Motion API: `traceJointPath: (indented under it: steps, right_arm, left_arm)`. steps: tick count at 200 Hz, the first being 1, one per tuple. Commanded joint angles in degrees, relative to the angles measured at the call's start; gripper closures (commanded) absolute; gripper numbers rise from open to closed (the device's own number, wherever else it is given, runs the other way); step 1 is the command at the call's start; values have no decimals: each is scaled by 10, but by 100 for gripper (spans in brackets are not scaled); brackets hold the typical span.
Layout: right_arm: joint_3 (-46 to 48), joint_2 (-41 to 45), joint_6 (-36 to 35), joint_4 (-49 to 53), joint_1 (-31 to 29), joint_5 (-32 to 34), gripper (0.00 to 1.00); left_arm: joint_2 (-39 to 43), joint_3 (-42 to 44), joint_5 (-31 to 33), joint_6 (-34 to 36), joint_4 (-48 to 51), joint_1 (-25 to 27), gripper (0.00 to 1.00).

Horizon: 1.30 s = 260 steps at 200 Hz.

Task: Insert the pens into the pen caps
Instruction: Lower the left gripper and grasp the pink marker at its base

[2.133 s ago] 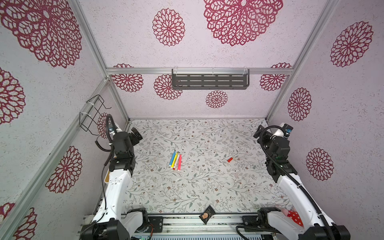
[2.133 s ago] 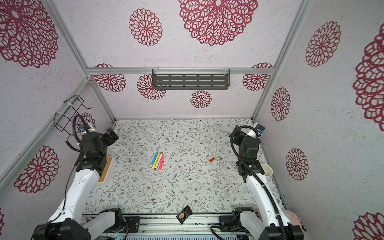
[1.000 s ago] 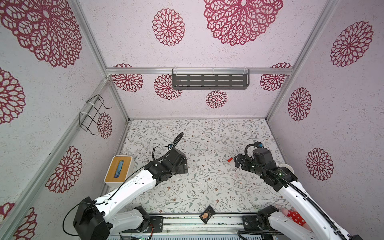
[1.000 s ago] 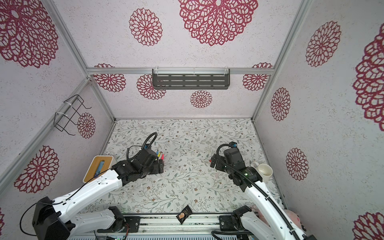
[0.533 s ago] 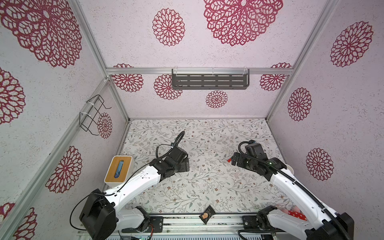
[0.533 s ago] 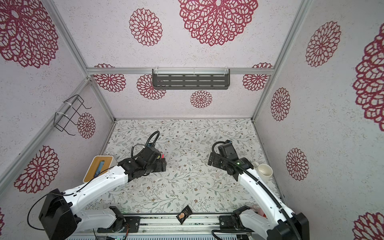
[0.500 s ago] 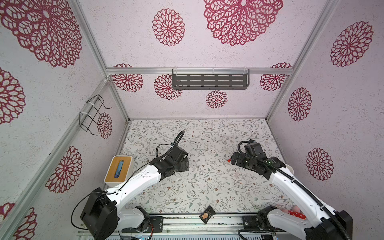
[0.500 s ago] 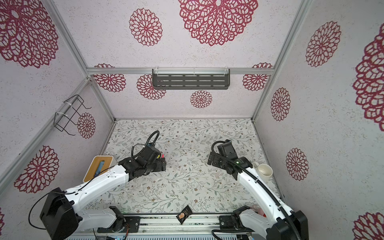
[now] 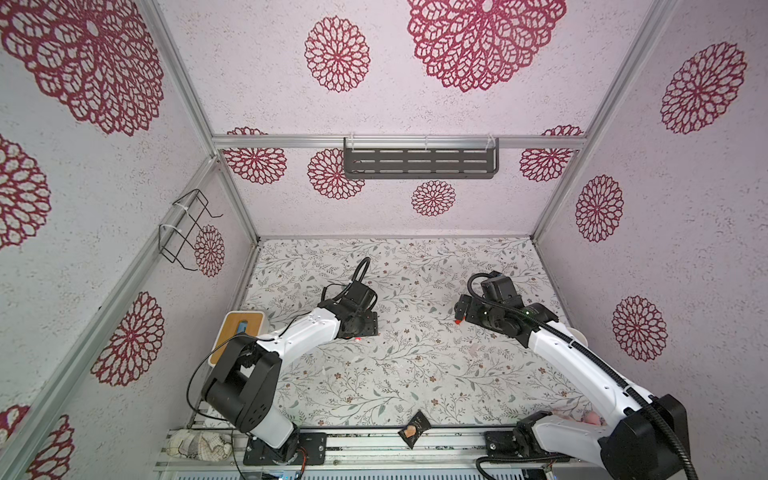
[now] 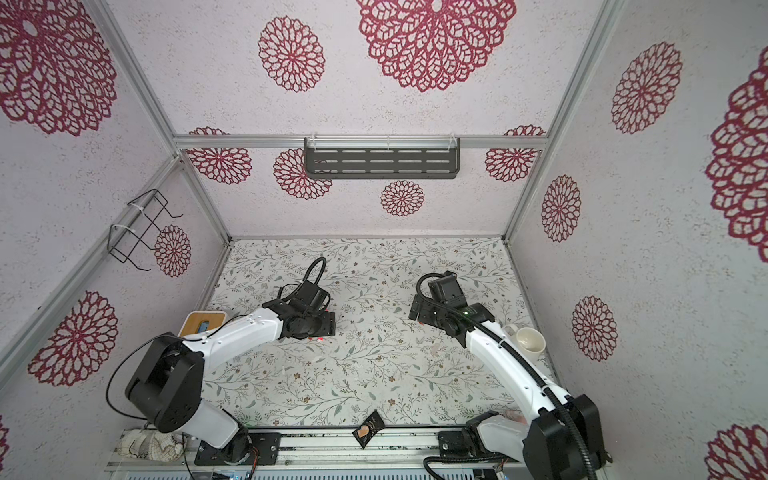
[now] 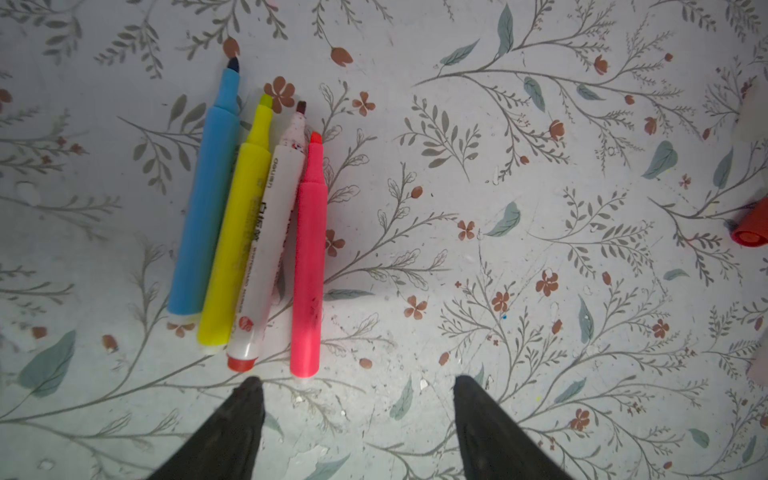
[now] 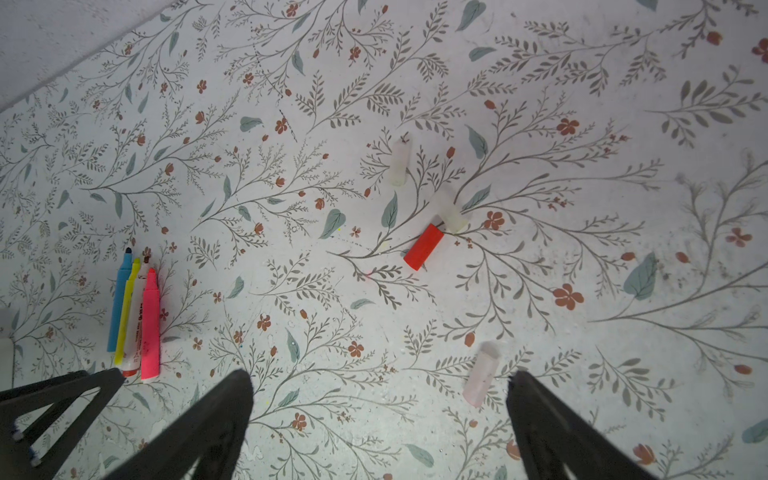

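red is seen on one cap (image 12: 424, 247), three pale caps (image 12: 399, 162) and four pens (image 11: 232, 232) are counted, and left gripper (image 11: 355, 380) and right gripper (image 12: 378, 376) are held spread.

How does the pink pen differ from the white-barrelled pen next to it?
The pink pen is pink along its whole barrel; the white-barrelled pen is white with printed lettering and a red end. The pink pen's tip is orange-red, the white-barrelled pen's dark. Both lie flat and uncapped on the table, side by side, tips pointing the same way.
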<state>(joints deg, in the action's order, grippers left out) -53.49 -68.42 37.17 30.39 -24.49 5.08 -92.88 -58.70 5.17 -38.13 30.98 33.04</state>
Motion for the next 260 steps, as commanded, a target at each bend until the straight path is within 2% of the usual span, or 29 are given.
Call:
traceJointPath:
  steps: [1, 20, 102, 130, 225, 260]
  right_arm:
    - [11, 31, 12, -1, -2, 8, 1]
    - [18, 43, 17, 4, -2, 21, 1]
    - [16, 45, 24, -2, -2, 3, 2]
    - [25, 41, 30, -15, -2, -4, 2]
    - [29, 14, 35, -37, -2, -14, 4]
    - [37, 12, 42, -49, -2, -28, 5]
  left_arm:
    - [-26, -35, 1, 8, 11, -3, 28]
    - [-36, -46, 10, 6, 20, -3, 30]
    - [-79, -79, 12, -6, 36, -6, 37]
    - [-99, -106, 30, -8, 64, -6, 38]
    - [-124, -106, 17, 4, 66, -17, 42]
    - [-135, -101, 12, 9, 67, -17, 46]
